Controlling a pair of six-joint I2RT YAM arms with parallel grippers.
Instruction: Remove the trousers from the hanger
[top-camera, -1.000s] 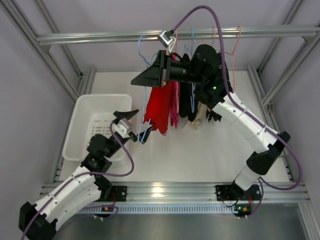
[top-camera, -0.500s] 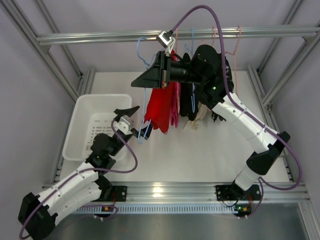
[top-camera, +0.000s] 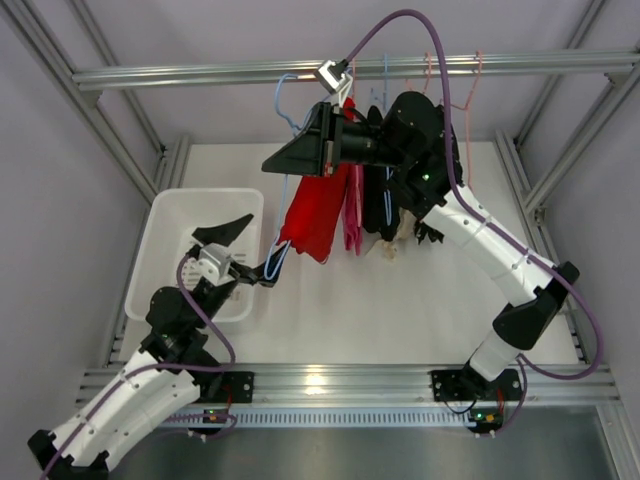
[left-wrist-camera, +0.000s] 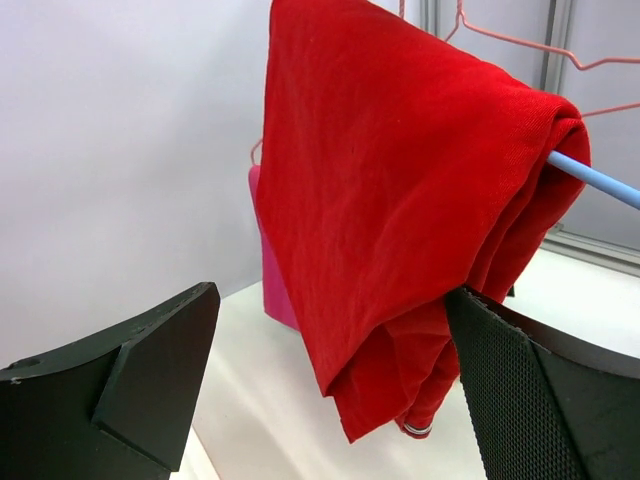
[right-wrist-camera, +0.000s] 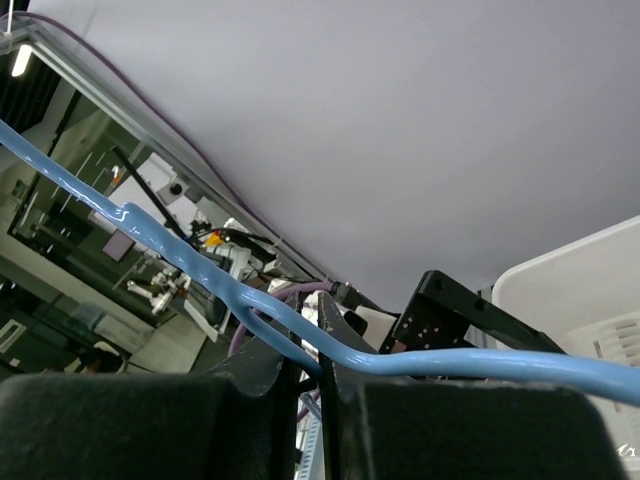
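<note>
Just beyond the left jaws, spread wide, hang the trousers (left-wrist-camera: 400, 200).

The trousers (top-camera: 314, 218) drape over the hanger (top-camera: 279, 98), the left tool (top-camera: 243, 252) gaping beside their lower edge.

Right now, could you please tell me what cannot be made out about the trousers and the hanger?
Left wrist: the trousers cover the hanger except one blue bar, cut off at the right edge.
Top view: the right gripper hides its grip behind its own body.
Right wrist: trousers out of frame.
</note>
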